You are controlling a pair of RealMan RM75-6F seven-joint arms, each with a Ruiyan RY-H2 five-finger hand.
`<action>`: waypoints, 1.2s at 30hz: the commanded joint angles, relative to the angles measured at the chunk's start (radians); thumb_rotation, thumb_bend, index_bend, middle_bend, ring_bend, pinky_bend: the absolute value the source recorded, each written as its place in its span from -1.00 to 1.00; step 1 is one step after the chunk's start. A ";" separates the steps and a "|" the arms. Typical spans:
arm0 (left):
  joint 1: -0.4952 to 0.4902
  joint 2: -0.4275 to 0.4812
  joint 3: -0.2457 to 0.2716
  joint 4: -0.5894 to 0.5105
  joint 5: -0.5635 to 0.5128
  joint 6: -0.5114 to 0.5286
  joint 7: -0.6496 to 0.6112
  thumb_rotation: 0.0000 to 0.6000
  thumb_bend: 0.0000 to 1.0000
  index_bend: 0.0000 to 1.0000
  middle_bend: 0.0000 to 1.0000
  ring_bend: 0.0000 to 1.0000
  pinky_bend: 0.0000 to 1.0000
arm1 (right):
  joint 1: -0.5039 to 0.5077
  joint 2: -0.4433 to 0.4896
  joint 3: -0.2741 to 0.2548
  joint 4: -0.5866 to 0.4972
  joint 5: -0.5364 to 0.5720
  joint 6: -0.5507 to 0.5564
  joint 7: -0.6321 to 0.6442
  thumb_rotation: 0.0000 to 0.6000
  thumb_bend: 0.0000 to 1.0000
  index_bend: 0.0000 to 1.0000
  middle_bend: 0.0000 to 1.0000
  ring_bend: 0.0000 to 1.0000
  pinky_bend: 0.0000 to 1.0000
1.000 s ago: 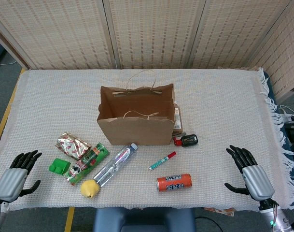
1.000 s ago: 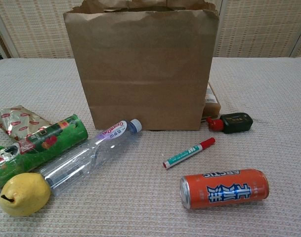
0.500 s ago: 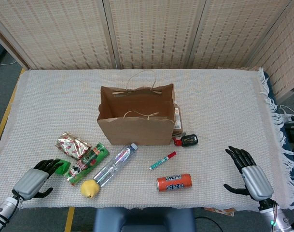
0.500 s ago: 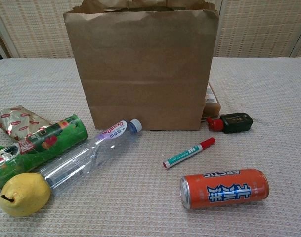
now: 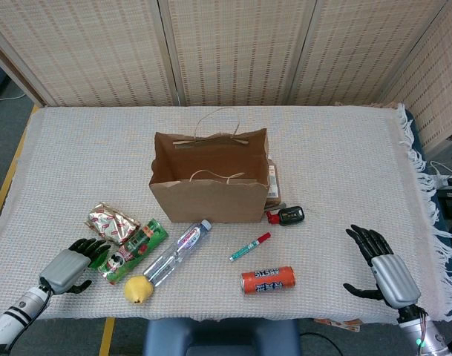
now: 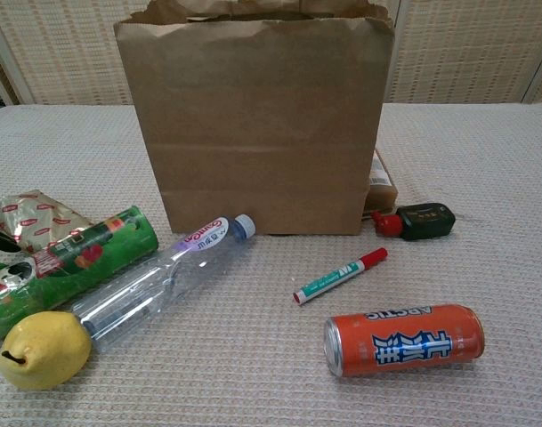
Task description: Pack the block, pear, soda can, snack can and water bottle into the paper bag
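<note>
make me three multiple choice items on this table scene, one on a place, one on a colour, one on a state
1. Where does the pear lie?
A. inside the paper bag
B. at the near edge, touching the water bottle's base
C. beside the marker

2. What colour is the soda can?
A. orange
B. blue
C. silver

3. How does the paper bag stand?
A. folded flat
B. tipped on its side
C. upright, mouth open

Answers:
1. B: the head view shows the pear against the base of the water bottle near the table's front edge.
2. A: its body is orange with blue lettering, clearest in the chest view.
3. C: the head view looks down into its open top, handles up.
</note>
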 commanded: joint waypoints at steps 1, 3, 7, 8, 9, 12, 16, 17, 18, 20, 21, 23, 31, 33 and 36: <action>-0.017 -0.009 -0.004 0.016 -0.013 -0.023 0.012 1.00 -0.32 -1.00 -1.00 -1.00 -0.83 | -0.005 -0.009 0.002 0.015 -0.018 0.023 0.023 1.00 -0.94 -1.00 -1.00 -1.00 -1.00; -0.028 -0.012 -0.002 0.030 -0.026 -0.048 0.025 1.00 -0.31 -1.00 -1.00 -1.00 -0.83 | -0.006 -0.012 0.003 0.025 -0.028 0.037 0.038 1.00 -0.94 -1.00 -1.00 -1.00 -1.00; -0.042 -0.012 0.006 0.052 -0.062 -0.097 0.040 1.00 -0.30 -1.00 -1.00 -1.00 -0.82 | -0.007 -0.014 0.001 0.035 -0.034 0.042 0.052 1.00 -0.94 -1.00 -1.00 -1.00 -1.00; -0.043 -0.011 0.008 0.056 -0.070 -0.104 0.043 1.00 -0.30 -1.00 -1.00 -1.00 -0.82 | -0.007 -0.013 0.000 0.035 -0.034 0.042 0.054 1.00 -0.94 -1.00 -1.00 -1.00 -1.00; -0.044 -0.011 0.009 0.062 -0.079 -0.108 0.048 1.00 -0.30 -1.00 -1.00 -1.00 -0.82 | -0.006 -0.013 0.000 0.035 -0.034 0.042 0.055 1.00 -0.94 -1.00 -1.00 -1.00 -1.00; -0.043 -0.016 0.008 0.081 -0.101 -0.111 0.055 1.00 -0.30 -1.00 -1.00 -1.00 -0.80 | -0.006 -0.013 -0.001 0.036 -0.035 0.042 0.058 1.00 -0.94 -1.00 -1.00 -1.00 -1.00; -0.038 -0.027 0.006 0.099 -0.115 -0.101 0.047 1.00 -0.13 -0.63 -0.84 -0.78 -0.43 | -0.006 -0.013 -0.001 0.034 -0.036 0.043 0.059 1.00 -0.94 -1.00 -1.00 -1.00 -1.00; -0.037 -0.030 0.006 0.101 -0.113 -0.095 0.043 1.00 -0.05 -0.41 -0.66 -0.60 -0.22 | -0.006 -0.013 -0.001 0.033 -0.036 0.043 0.059 1.00 -0.94 -1.00 -1.00 -1.00 -1.00; -0.034 -0.034 0.007 0.105 -0.108 -0.084 0.036 1.00 0.03 -0.23 -0.48 -0.44 -0.05 | -0.006 -0.013 -0.001 0.033 -0.036 0.044 0.059 1.00 -0.94 -1.00 -1.00 -1.00 -1.00; -0.027 -0.043 0.010 0.114 -0.090 -0.055 0.028 1.00 0.15 0.05 -0.12 -0.12 0.26 | -0.007 -0.012 -0.002 0.033 -0.035 0.045 0.061 1.00 -0.94 -1.00 -1.00 -1.00 -1.00; -0.024 -0.046 0.010 0.116 -0.083 -0.043 0.021 1.00 0.20 0.15 0.03 0.02 0.38 | -0.007 -0.012 -0.002 0.033 -0.035 0.045 0.062 1.00 -0.94 -1.00 -1.00 -1.00 -1.00; -0.021 -0.051 0.011 0.119 -0.074 -0.027 0.005 1.00 0.26 0.29 0.21 0.19 0.51 | -0.007 -0.011 -0.003 0.033 -0.036 0.046 0.064 1.00 -0.94 -1.00 -1.00 -1.00 -1.00; -0.010 -0.058 0.004 0.130 -0.081 0.012 -0.032 1.00 0.35 0.51 0.45 0.41 0.63 | -0.008 -0.007 -0.005 0.034 -0.037 0.047 0.072 1.00 -0.94 -1.00 -1.00 -1.00 -1.00; -0.009 -0.058 0.005 0.132 -0.082 0.016 -0.030 1.00 0.35 0.51 0.47 0.42 0.64 | -0.007 -0.007 -0.006 0.034 -0.038 0.046 0.073 1.00 -0.94 -1.00 -1.00 -1.00 -1.00; -0.002 -0.063 -0.004 0.136 -0.089 0.038 -0.028 1.00 0.35 0.52 0.49 0.43 0.64 | -0.006 -0.007 -0.006 0.033 -0.038 0.045 0.072 1.00 -0.94 -1.00 -1.00 -1.00 -1.00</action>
